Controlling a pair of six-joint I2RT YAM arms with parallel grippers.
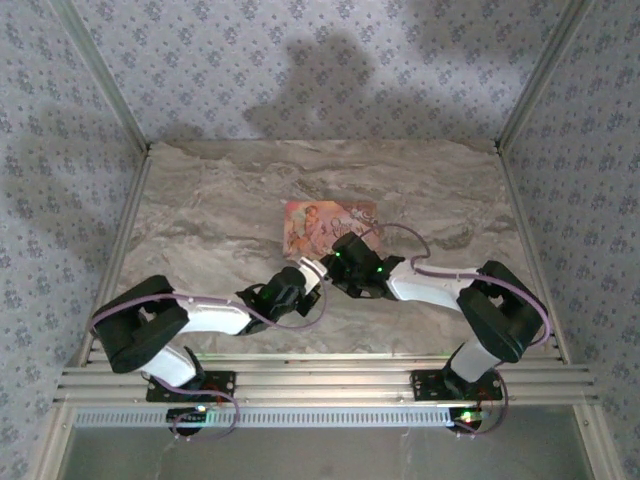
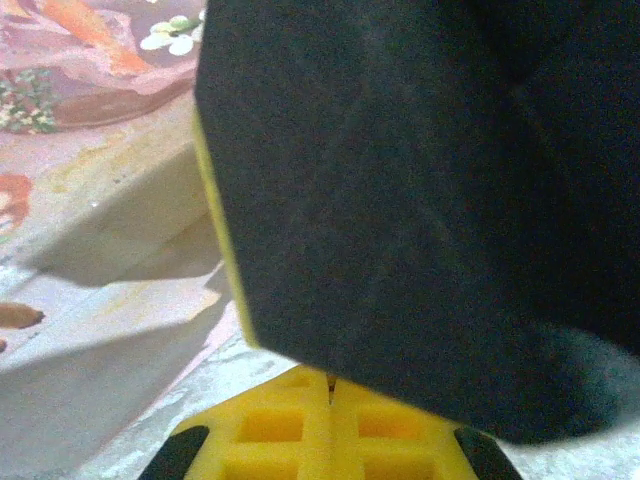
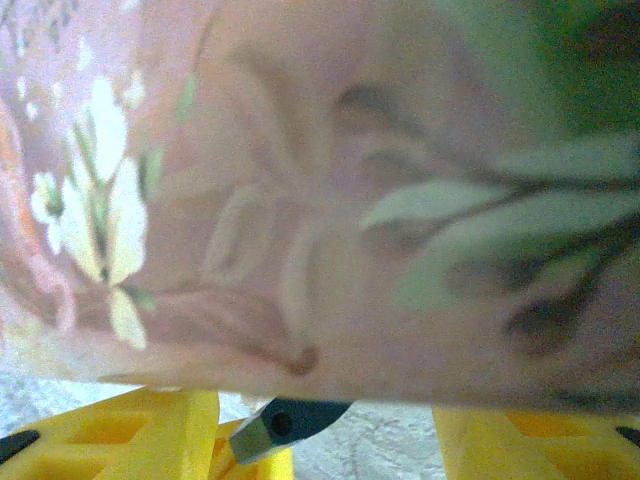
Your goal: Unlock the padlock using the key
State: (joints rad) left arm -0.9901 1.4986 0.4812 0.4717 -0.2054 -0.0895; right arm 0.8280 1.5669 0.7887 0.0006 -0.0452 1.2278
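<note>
Unlock not begun by the look of it: both arms at the pink box, lock loose, key unconfirmed.

Table [image 1: 200, 220] carries the pink box [image 1: 320, 222] mid-surface, with the right gripper [image 1: 350, 258] and left gripper [image 1: 300, 282] nose to nose at its near edge. Right wrist view: pads [image 3: 130, 430] spread wide, clamping nothing. The padlock [image 3: 290, 422] sits low between them, by the box edge, nearer the picture-left pad. Left wrist view: pads [image 2: 270, 430] pressed together; the sliver at the seam may be the key, cannot tell. Shackle hidden. Left to do, I'd judge: clamp lock, seat key, turn.
</note>
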